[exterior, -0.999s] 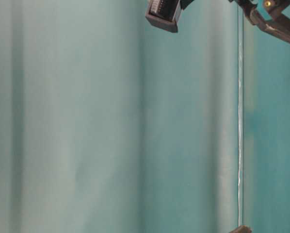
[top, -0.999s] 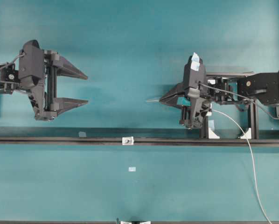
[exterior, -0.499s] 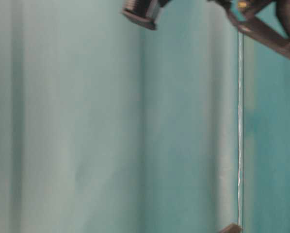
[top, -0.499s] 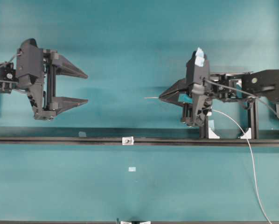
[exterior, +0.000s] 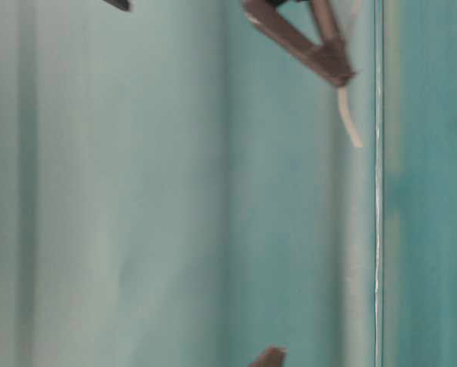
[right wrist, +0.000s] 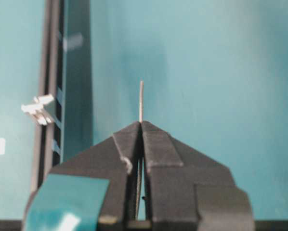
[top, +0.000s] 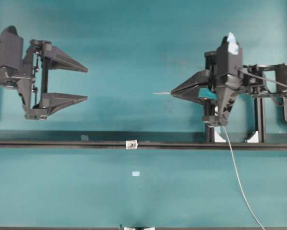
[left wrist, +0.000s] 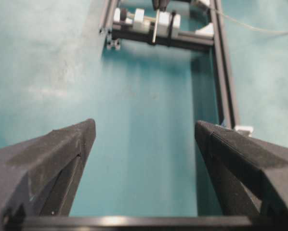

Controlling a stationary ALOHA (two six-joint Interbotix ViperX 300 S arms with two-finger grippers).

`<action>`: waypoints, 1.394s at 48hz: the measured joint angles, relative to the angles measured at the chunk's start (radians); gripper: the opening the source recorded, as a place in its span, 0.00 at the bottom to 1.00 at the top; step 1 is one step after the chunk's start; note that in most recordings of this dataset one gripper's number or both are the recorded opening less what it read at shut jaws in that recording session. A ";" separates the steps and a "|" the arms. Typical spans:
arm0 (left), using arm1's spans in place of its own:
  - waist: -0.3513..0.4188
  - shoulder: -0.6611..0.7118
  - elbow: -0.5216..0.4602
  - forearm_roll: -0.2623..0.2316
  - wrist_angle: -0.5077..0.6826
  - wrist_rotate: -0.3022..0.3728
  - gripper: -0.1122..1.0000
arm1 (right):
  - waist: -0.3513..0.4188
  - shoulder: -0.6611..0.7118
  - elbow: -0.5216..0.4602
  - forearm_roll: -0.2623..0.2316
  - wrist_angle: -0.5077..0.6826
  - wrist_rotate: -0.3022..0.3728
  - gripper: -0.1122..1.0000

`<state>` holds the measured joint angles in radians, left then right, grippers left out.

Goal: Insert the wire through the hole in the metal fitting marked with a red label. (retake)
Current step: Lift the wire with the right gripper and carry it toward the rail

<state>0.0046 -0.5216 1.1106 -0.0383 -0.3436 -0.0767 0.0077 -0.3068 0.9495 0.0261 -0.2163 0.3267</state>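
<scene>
The right gripper (top: 173, 93) is clamped on the wire (top: 161, 93), its tip protruding, well above-right of the metal fitting (top: 131, 144) on the black rail (top: 62, 143). The left gripper (top: 86, 84) gapes wide, holding nothing, above-left of the fitting.

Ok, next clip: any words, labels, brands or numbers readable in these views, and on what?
None can be read in any view.
Pale tape patch on the right arm: blank or too blurred to tell.
Small white tag on the teal mat: no legible marks.
Metal fitting on the black rail: too small; no red label discernible.
</scene>
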 measured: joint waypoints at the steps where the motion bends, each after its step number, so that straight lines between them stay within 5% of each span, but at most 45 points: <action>1: 0.000 -0.003 0.000 -0.002 0.002 0.000 0.69 | 0.000 -0.006 0.000 -0.002 0.000 0.000 0.13; 25: -0.037 0.072 0.017 -0.002 -0.061 -0.075 0.70 | 0.009 -0.009 0.083 -0.003 -0.144 0.003 0.12; 40: -0.060 0.239 0.100 -0.003 -0.383 -0.075 0.69 | 0.083 0.091 0.124 0.054 -0.301 -0.020 0.12; 46: -0.089 0.334 0.091 -0.005 -0.479 -0.077 0.69 | 0.130 0.127 0.130 0.114 -0.390 -0.072 0.12; 58: -0.153 0.479 0.052 -0.005 -0.571 -0.074 0.64 | 0.265 0.201 0.127 0.311 -0.531 -0.287 0.12; 67: -0.190 0.583 0.049 -0.005 -0.673 -0.074 0.63 | 0.359 0.258 0.114 0.434 -0.594 -0.374 0.12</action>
<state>-0.1856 0.0614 1.1597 -0.0430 -1.0170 -0.1503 0.3666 -0.0491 1.0630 0.4602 -0.8099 -0.0476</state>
